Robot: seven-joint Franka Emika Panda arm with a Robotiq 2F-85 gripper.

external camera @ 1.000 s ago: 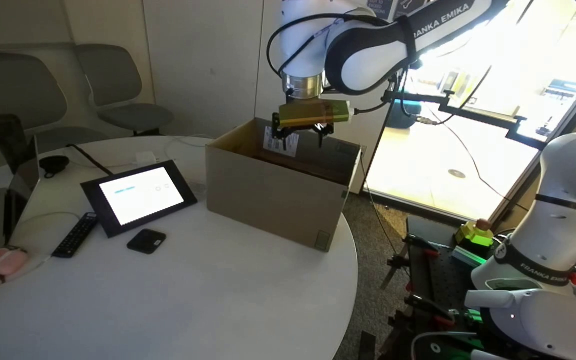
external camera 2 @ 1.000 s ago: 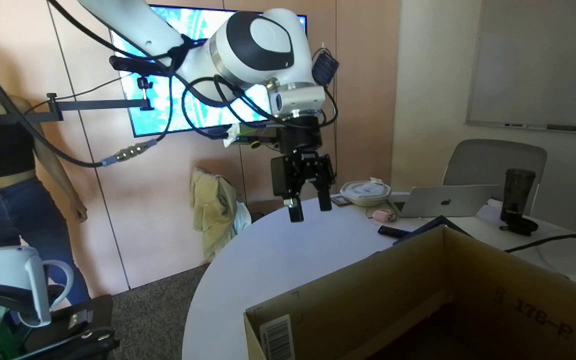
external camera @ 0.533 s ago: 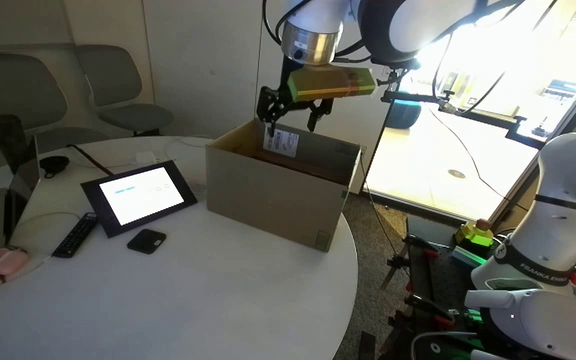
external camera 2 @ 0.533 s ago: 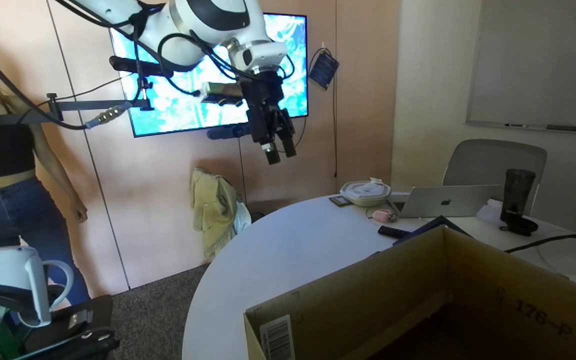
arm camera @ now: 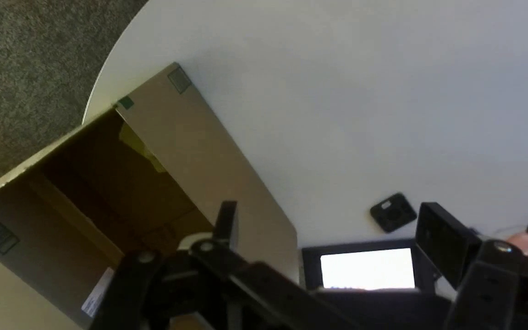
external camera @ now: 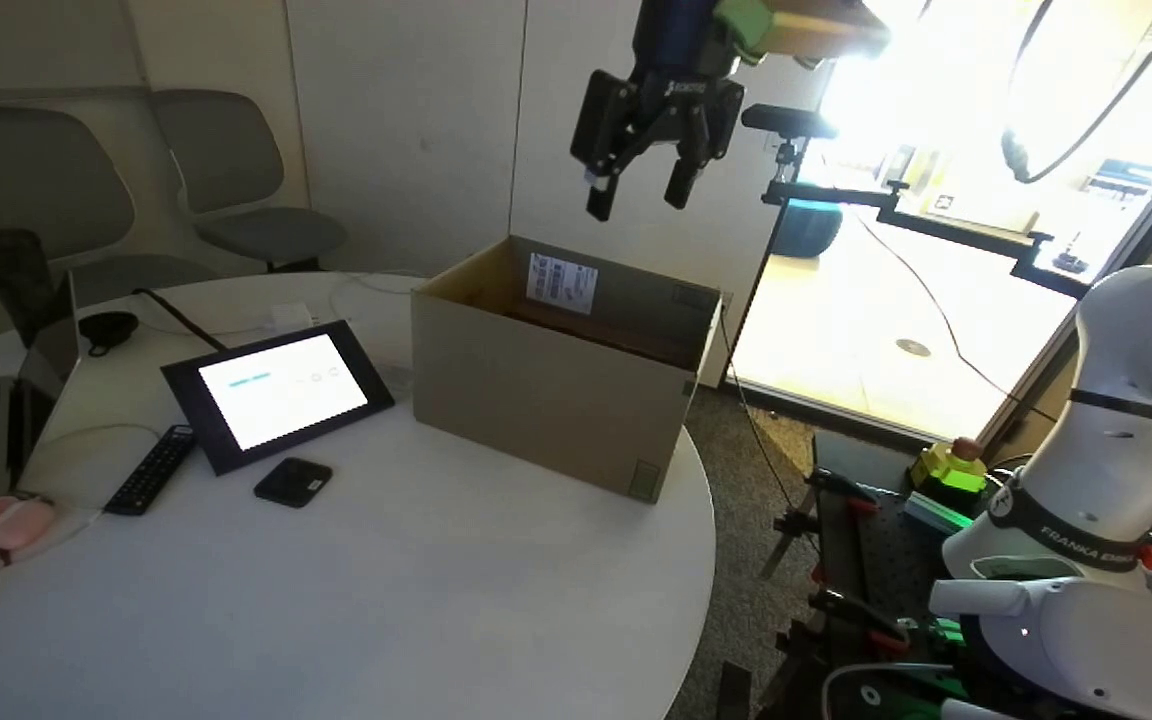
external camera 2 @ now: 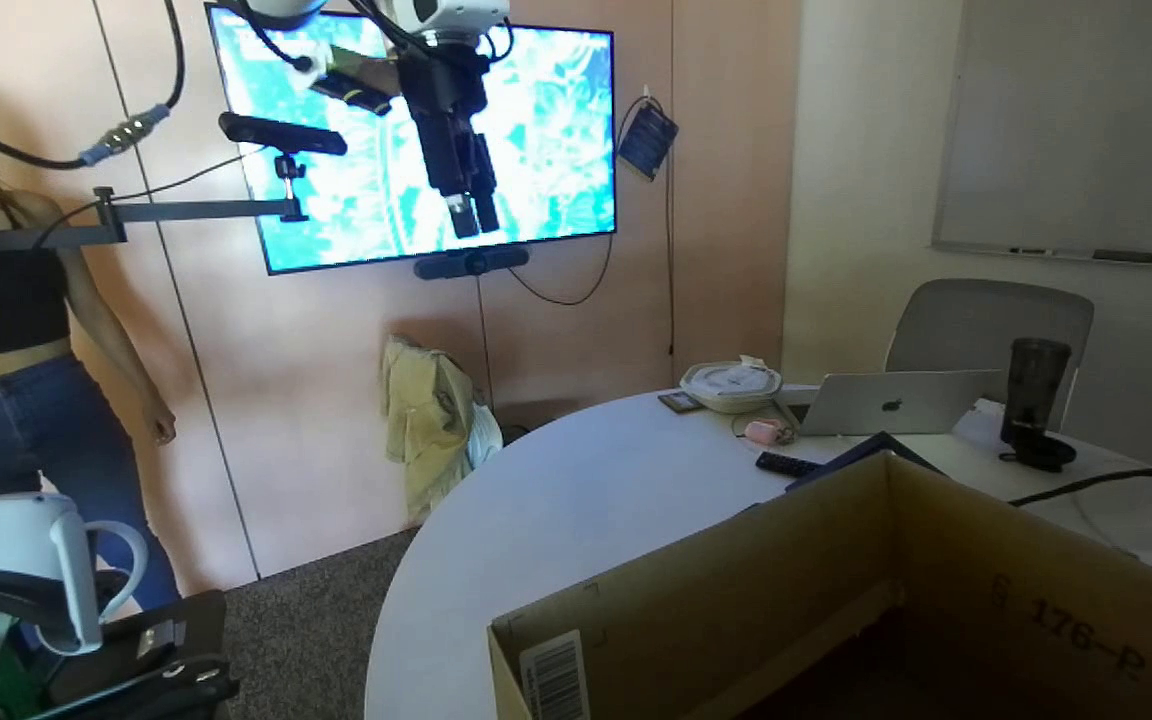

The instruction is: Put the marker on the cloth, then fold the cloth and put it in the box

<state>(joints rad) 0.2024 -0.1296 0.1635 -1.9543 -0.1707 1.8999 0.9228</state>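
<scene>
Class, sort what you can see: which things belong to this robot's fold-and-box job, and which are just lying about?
Part of the job:
cardboard box
yellow-green cloth, partly showing inside the box
gripper, open
marker: not visible

Just lying about:
black-framed tablet
remote control
small black device
silver laptop
pink earbuds case
dark tumbler
lidded bowl

The cardboard box, dial centre in an exterior view, opens upward at 12 o'clock; walls bar its sides. The gripper hangs higher at 1, jaws spread apart; a mounting bar crosses at 2. Flat white tabletop gives passage from 6 to 7. A small black device and a remote control obstruct 8, and a tablet crowds 9, just beside the box. In the wrist view, yellow cloth takes up room inside the mouth at 1 o'clock.
</scene>
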